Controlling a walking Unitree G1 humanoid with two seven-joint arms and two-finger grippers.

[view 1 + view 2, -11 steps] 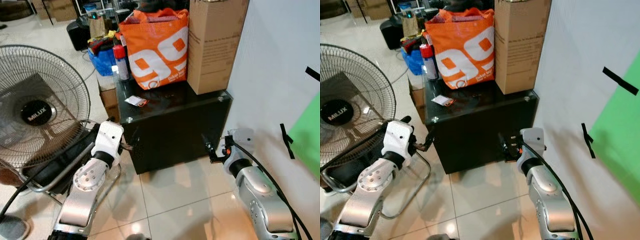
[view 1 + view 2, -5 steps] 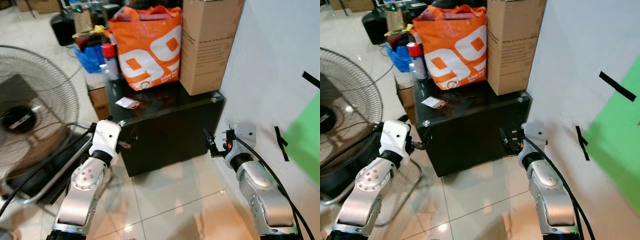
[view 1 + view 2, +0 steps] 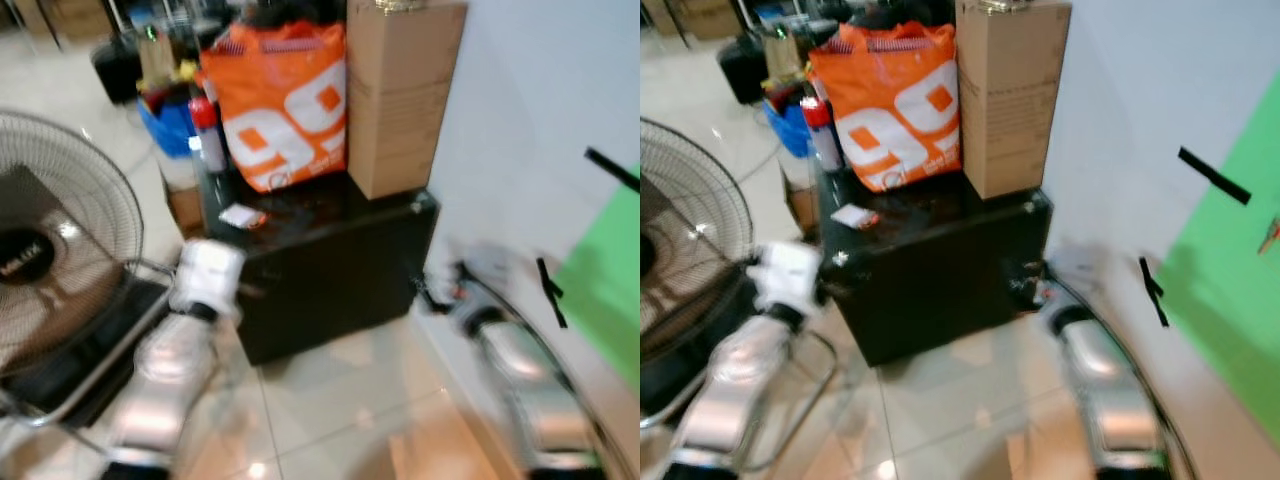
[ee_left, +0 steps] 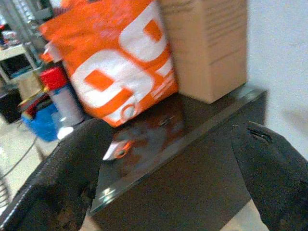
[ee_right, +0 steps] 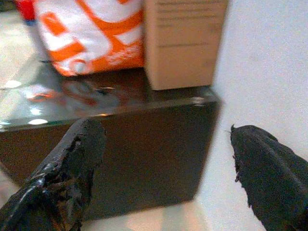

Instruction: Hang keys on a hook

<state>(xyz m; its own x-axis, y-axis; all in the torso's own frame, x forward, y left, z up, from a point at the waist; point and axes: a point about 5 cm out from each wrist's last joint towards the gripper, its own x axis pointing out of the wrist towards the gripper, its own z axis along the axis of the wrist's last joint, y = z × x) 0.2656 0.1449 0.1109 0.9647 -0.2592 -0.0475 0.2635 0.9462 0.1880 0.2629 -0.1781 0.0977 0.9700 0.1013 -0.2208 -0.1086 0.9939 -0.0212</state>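
While the small white-tagged keys [image 3: 241, 215] lie on the glossy black cabinet top [image 3: 330, 205], before the orange shopping bag [image 3: 280, 105], the empty, wide-spread left gripper [image 4: 168, 178] hangs nearer, above and outward; the right gripper [image 5: 168, 168] gapes empty too.

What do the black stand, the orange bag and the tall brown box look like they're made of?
Black stand: the top looks like glossy glass, mirroring the bag. Orange bag: probably woven plastic, slightly shiny and creased. Brown box: matte corrugated cardboard, judging by its colour and printed text.
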